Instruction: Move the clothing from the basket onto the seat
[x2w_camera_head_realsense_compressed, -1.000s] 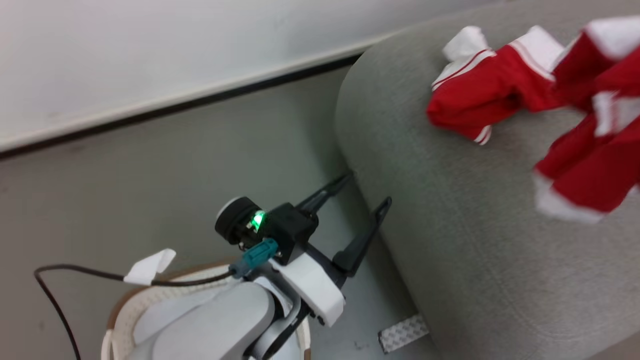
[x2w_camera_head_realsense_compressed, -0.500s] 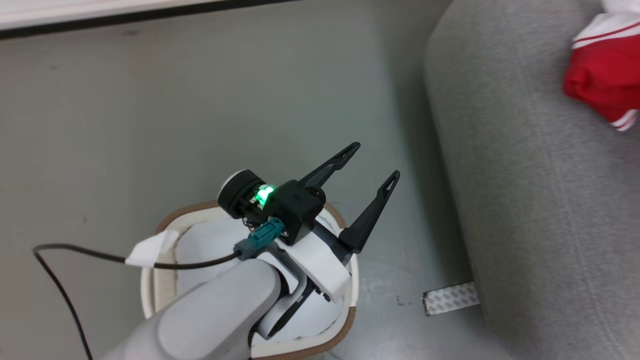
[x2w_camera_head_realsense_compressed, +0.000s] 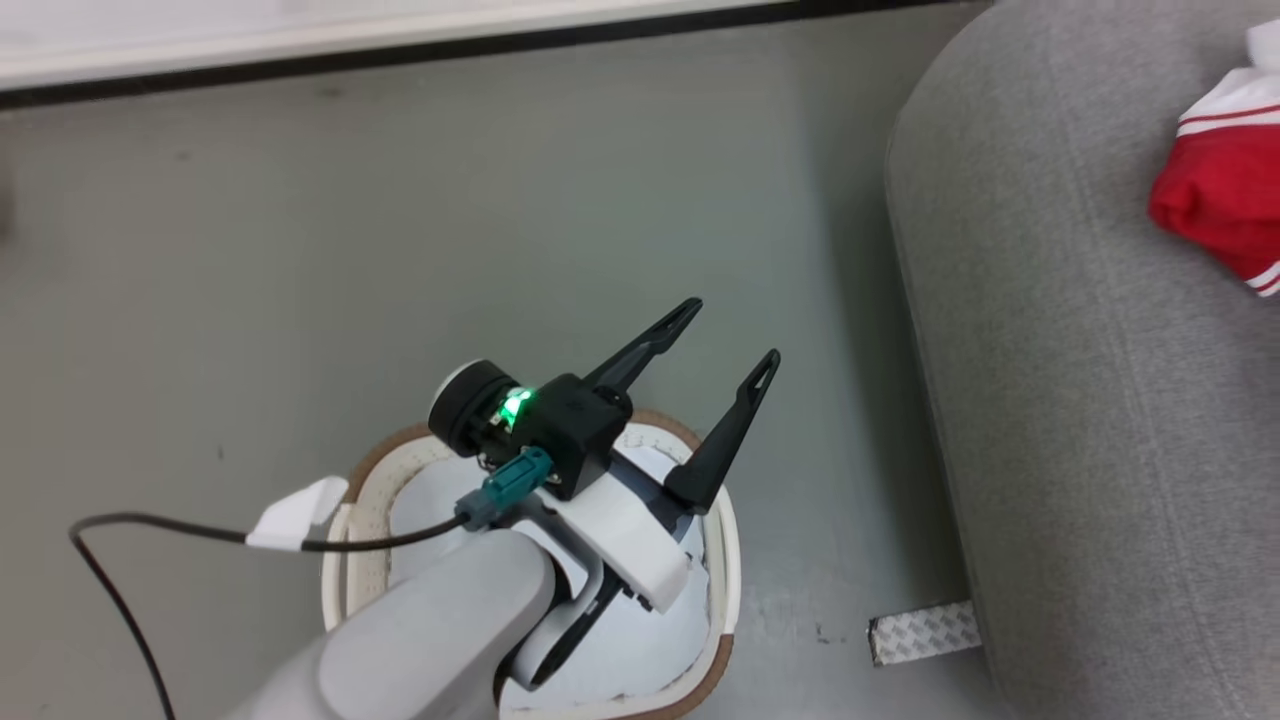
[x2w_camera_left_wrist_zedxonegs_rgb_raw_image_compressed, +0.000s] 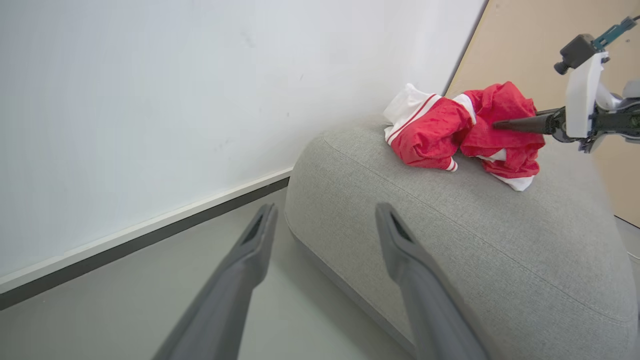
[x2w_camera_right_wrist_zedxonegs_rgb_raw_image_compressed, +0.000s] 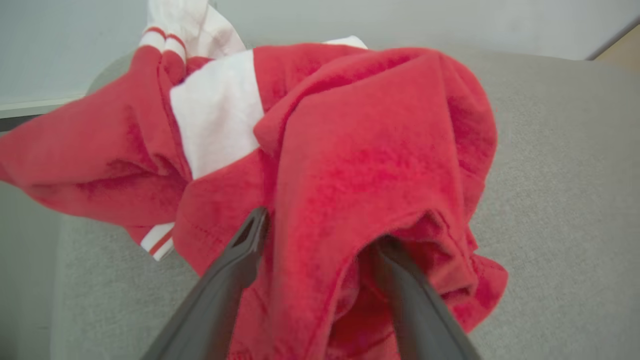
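Since the red jersey clothing (x2w_camera_left_wrist_zedxonegs_rgb_raw_image_compressed: 452, 137) lies bunched on top of the grey sofa seat (x2w_camera_left_wrist_zedxonegs_rgb_raw_image_compressed: 450, 240), near its rounded end by the wall, the task looks close to done. The right jaws stand wide apart. A slack fold of the red cloth drapes between and over their fingers (x2w_camera_right_wrist_zedxonegs_rgb_raw_image_compressed: 220, 285), so they touch it but clamp nothing. What seems left for that arm is to draw clear without dragging the jersey along. The left jaws are also spread wide and empty, hanging above the laundry basket (x2w_camera_head_realsense_compressed: 358, 575), which stands on the floor (x2w_camera_head_realsense_compressed: 500, 200) near the sofa's end. The parts of the basket's inside that show are white with no red, but the left forearm covers much of it, so I cannot tell whether any garment is left there
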